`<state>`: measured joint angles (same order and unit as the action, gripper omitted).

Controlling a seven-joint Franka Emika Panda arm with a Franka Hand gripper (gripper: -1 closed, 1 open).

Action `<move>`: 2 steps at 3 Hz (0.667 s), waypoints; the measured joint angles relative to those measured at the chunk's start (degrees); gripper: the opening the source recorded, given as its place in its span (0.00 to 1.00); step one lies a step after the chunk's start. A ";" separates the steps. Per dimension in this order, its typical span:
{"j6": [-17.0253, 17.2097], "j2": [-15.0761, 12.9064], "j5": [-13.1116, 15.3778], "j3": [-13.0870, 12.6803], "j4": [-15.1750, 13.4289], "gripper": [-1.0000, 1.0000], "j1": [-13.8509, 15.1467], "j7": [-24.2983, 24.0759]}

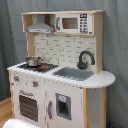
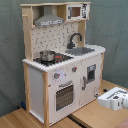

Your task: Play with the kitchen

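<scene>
Jaws open, one kitchen [image 1: 60, 70], one pot [image 2: 47, 55], one faucet [image 1: 85, 59]

The toy kitchen [image 2: 60, 75] stands on a light wooden floor [image 2: 20, 120], seen in the second exterior view along the bottom edge, with a dark seam running through the boards toward the lower right. In the first exterior view only a strip of the same wooden floor [image 1: 4, 112] shows at the lower left corner, beside the kitchen's [image 1: 55, 95] base. The kitchen rests upright, its base flat on the boards.
</scene>
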<state>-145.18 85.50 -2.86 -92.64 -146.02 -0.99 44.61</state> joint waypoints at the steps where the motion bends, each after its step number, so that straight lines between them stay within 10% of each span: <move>1: -3.79 0.01 0.00 -0.94 1.96 1.00 4.69 -0.75; 2: -6.88 0.31 0.00 -1.00 4.29 1.00 8.88 -2.60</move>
<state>-152.06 85.81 -2.85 -93.64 -141.73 7.89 42.01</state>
